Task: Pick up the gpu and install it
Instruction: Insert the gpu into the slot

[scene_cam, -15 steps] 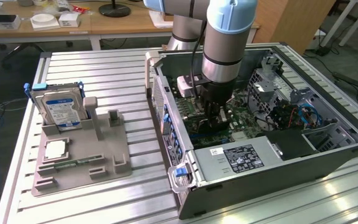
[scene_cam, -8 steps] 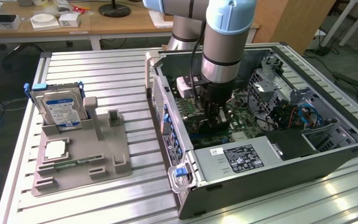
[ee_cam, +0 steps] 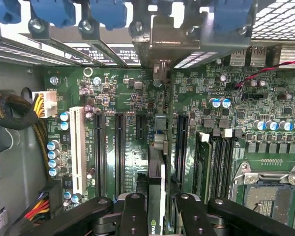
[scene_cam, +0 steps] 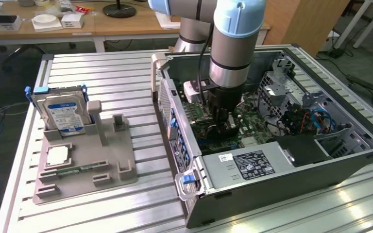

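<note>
Exterior view: UR arm reaches down into the open PC case [scene_cam: 342,160] lying on its side on the slatted table [scene_cam: 109,68], gripper [scene_cam: 223,127] low over the motherboard [scene_cam: 254,127], near the middle of the case. The fingers' state can't be judged from this angle. Off to the exterior view's left sits a grey parts holder [scene_cam: 109,165] w/ a blue-label hard drive [scene_cam: 60,114] standing in it and a thin green memory stick [scene_cam: 76,170] standing on its long edge; the drive stays well apart from the work. Wrist view: gripper [ee_cam: 156,209] is part open around the gpu [ee_cam: 156,189], seen edge-on, a thin dark card between both fingers [ee_cam: 133,216], upright, its bracket end toward the rear-panel bracket [ee_cam: 182,37], sitting over the gap between the black PCIe slots [ee_cam: 120,152]. Can't tell if the edge connector is in a slot or just above. Risks, as I judge: card slightly off the slot line → jams on the slot wall or bends; bracket could catch the rear panel; card could slip in the pinch if pushed down hard
</note>
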